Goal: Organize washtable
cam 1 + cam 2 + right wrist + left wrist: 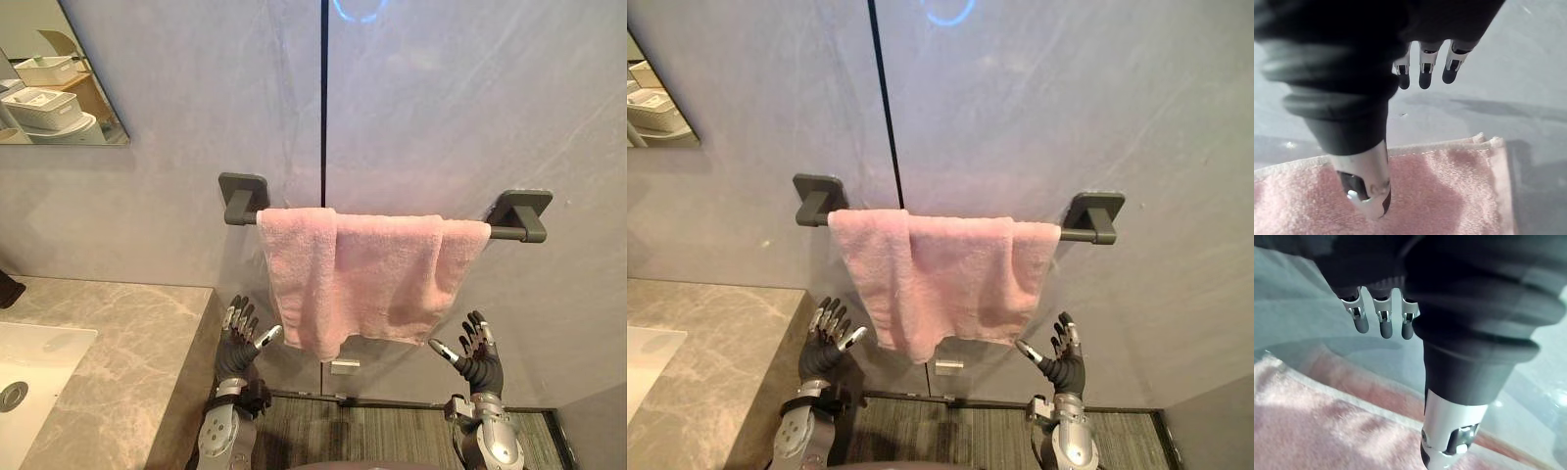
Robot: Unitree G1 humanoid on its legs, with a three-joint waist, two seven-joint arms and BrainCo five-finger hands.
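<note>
A pink towel (362,279) hung over the wall bar (503,233); the left hand (235,350) and right hand (480,363) hovered just below it, fingers spread, holding nothing

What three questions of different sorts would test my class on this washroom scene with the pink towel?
1. True or false: the pink terry towel hangs over the dark grey wall-mounted rail.
2. Multiple choice: the robot's left hand and right hand are: A) open, raised near the towel's lower edge, holding nothing; B) both clenched round the rail; C) flat on the counter.
3. Fill in: the beige marble counter lies on the robot's ___ side of the towel.
Key: 1 true; 2 A; 3 left.
</note>
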